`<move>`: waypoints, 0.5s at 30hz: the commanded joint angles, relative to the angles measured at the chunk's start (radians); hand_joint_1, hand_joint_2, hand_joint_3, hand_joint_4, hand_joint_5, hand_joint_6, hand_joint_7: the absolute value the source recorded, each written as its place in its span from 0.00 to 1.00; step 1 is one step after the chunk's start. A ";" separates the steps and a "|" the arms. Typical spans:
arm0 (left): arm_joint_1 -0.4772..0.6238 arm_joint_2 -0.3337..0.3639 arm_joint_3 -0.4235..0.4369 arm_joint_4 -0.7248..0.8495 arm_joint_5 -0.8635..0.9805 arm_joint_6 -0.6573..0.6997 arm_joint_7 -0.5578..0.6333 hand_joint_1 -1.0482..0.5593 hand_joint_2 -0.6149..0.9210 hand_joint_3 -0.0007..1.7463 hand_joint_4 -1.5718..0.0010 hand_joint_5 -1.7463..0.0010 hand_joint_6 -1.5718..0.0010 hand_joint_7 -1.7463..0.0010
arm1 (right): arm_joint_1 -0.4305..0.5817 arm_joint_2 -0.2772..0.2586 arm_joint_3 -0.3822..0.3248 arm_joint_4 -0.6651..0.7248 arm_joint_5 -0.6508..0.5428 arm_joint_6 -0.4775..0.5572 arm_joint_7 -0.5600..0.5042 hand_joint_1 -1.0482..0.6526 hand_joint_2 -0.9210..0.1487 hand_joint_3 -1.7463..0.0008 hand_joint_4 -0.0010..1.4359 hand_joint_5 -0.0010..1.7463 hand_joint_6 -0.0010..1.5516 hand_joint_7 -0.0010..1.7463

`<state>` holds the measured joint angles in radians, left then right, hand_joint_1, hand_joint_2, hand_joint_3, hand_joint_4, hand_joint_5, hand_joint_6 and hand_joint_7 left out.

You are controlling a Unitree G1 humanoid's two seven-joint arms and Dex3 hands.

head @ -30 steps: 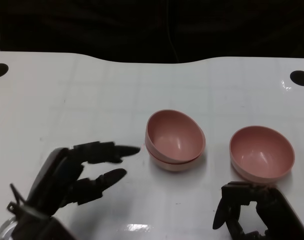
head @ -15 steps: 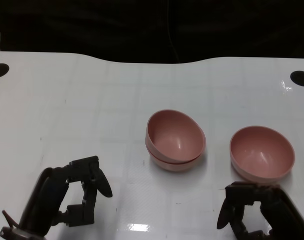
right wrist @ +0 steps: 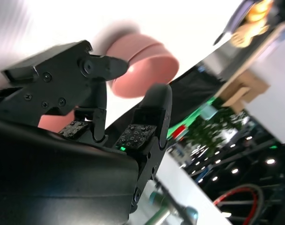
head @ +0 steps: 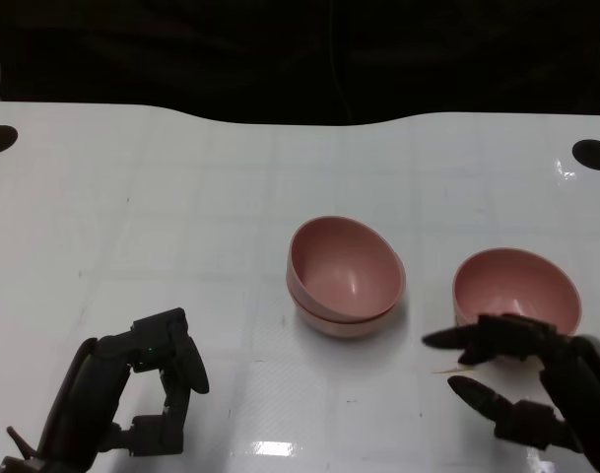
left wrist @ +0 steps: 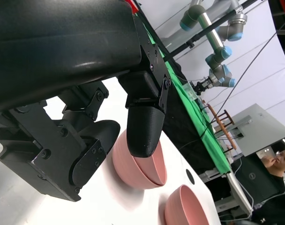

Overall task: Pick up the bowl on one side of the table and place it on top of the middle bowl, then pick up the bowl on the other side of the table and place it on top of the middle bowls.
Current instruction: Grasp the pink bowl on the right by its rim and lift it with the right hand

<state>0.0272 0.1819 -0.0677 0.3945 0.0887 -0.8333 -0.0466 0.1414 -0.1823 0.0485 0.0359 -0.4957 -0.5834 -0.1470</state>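
A: Pink plastic, three bowls. Two are already nested at table centre as the middle stack (head: 345,278), the upper one sitting tilted, not flush. The lone bowl (head: 516,301) stands apart at 3 o'clock of the stack.

B: Hands?

A: The right hand (head: 521,389) is at 6 o'clock of the lone bowl, fingers partly open, holding nothing, upper fingertips close to its near rim; contact I cannot tell. The left hand (head: 132,394) sits low at 8 o'clock of the stack, fingers curled in on nothing.

B: Risks?

A: My judgement: smooth round wall, glossy white table (head: 181,197). If the fingers close on the near rim alone, the bowl could skid toward 12 o'clock or tip. A shallow pinch may let it swing on the lift.

B: And at placement?

A: The tilted top bowl is the worry. Setting a third on that slant could make it slide off or jolt the stack sideways.
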 commanded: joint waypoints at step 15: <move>-0.001 0.009 0.014 0.004 -0.002 0.022 -0.029 0.68 0.61 0.88 0.41 0.00 0.49 0.05 | 0.043 -0.050 0.029 -0.254 -0.409 0.489 0.005 0.35 0.13 1.00 0.28 0.22 0.32 0.02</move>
<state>0.0260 0.1821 -0.0635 0.4045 0.0893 -0.8226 -0.0656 0.1788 -0.2126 0.0726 -0.1944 -0.8769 -0.1217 -0.1489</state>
